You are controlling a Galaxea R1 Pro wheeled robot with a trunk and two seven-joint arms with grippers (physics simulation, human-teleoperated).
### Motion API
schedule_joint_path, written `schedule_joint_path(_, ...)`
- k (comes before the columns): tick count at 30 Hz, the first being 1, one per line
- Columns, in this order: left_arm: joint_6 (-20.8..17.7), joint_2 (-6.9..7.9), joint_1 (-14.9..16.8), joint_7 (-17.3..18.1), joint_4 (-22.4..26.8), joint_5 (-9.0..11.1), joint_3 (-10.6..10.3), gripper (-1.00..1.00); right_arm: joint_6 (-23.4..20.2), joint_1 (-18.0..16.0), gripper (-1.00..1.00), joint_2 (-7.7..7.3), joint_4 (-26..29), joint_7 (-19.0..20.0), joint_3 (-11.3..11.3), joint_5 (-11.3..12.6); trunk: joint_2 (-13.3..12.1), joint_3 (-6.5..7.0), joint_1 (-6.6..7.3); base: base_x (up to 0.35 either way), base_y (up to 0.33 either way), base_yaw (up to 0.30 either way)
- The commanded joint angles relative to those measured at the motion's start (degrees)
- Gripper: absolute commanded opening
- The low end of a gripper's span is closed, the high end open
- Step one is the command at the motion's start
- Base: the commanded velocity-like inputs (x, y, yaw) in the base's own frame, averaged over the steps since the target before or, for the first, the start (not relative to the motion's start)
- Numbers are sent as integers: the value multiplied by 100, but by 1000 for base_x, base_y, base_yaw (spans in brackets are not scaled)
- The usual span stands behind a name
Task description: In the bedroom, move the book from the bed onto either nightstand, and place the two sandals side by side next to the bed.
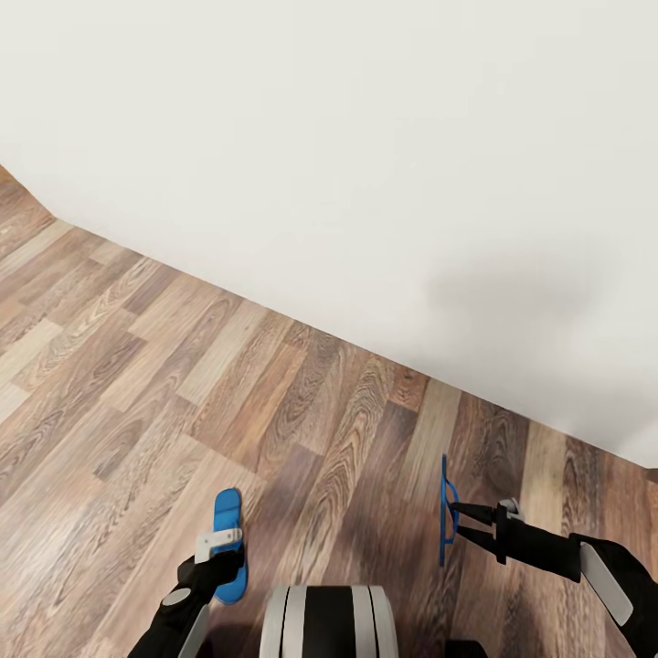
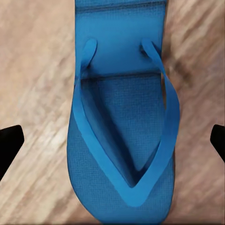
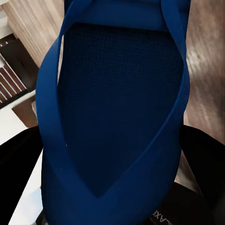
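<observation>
A white wall [image 1: 366, 164] is running diagonally across the head view, meeting the wood-plank floor [image 1: 137, 384] along a line that is dropping from upper left to lower right. The floor is lying open to the left and in front of the robot, while on the right the wall's base is closing in near the right arm, leaving little room there.

One blue sandal [image 1: 228, 546] is lying flat on the floor, sole down, just in front of the robot's base [image 1: 329, 621] on its left side. The left gripper [image 1: 217, 541] is hanging directly over it; in the left wrist view the sandal [image 2: 124, 136] is showing its V-shaped strap [image 2: 136, 187], and the dark fingertips [image 2: 9, 143] are standing wide apart on either side of it, not touching it.

The second sandal [image 1: 445, 521] is standing on its edge, seen as a thin blue line, raised at the tip of the right gripper [image 1: 457, 516]. In the right wrist view this sandal [image 3: 117, 117] is sitting very close between the black fingers [image 3: 206, 164], which are pressing in on its sides and pinching it.
</observation>
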State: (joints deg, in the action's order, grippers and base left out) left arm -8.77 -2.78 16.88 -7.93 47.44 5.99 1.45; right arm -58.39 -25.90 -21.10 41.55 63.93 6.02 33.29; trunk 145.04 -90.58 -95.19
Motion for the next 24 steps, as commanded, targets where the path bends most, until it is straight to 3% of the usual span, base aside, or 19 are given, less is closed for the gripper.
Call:
schedule_joint_path(1,-28,-3,0,-16,11,60,5,100,-24,-3,-100,0,0,23,6,-5,3,-26,-1,0,0,0)
schedule_joint_path(12,-28,-11,0,-16,11,60,2,100,-24,-3,-100,8,-2,23,4,-6,4,-48,-4,0,0,0)
schedule_joint_path(24,-28,-12,0,-16,11,60,4,100,-24,-1,-100,9,2,26,4,-3,20,-314,-35,0,0,0)
